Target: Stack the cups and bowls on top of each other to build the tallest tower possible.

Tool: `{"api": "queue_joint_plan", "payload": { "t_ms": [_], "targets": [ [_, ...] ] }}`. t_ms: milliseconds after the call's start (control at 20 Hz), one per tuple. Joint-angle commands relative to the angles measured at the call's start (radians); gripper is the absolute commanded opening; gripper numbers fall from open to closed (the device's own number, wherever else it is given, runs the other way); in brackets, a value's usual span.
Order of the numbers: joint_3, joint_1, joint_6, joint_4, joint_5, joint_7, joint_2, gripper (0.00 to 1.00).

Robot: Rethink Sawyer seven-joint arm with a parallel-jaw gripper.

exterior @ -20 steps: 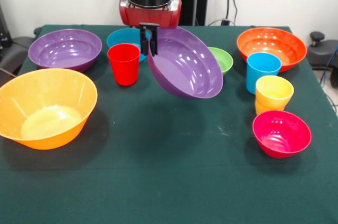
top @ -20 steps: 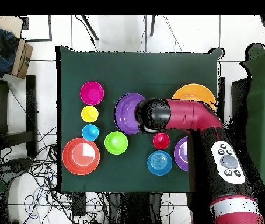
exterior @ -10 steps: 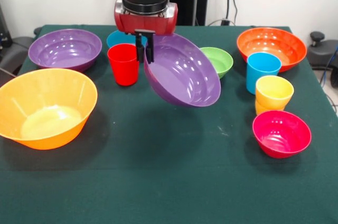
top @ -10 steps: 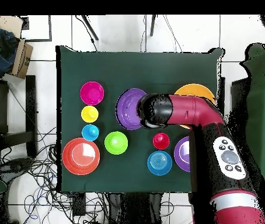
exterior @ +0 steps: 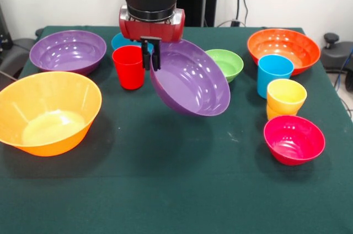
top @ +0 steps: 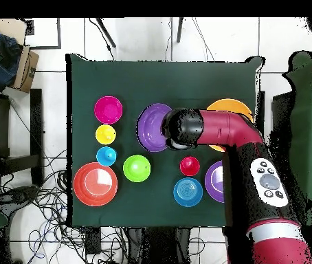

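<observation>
End effector [exterior: 151, 54] fingers are pinched on the rim of a purple bowl [exterior: 190, 78], holding it tilted, clear above the green table [exterior: 165, 190]. Just beside it stand a red cup [exterior: 128, 67] and a green bowl [exterior: 226, 63]; the yellow-orange bowl [exterior: 48, 112] sits well apart.

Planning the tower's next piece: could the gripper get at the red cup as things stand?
Probably not yet. The gripper is shut on the rim of a tilted purple bowl held off the table, so it is occupied. The red cup stands upright beside it with its top uncovered.
</observation>
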Motion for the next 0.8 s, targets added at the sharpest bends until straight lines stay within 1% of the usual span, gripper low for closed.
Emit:
{"api": "queue_joint_plan", "payload": {
  "t_ms": [50, 350, 600, 800],
  "targets": [
    [0.050, 0.020, 0.138, -0.074, -0.014, -0.082, 0.014, 0.00],
    [0.052, 0.021, 0.148, -0.088, -0.017, -0.084, 0.020, 0.00],
    [0.055, 0.027, 0.183, -0.128, -0.019, -0.091, 0.037, 0.00],
    [0.056, 0.030, 0.191, -0.146, -0.022, -0.092, 0.048, 0.00]
  ]
}}
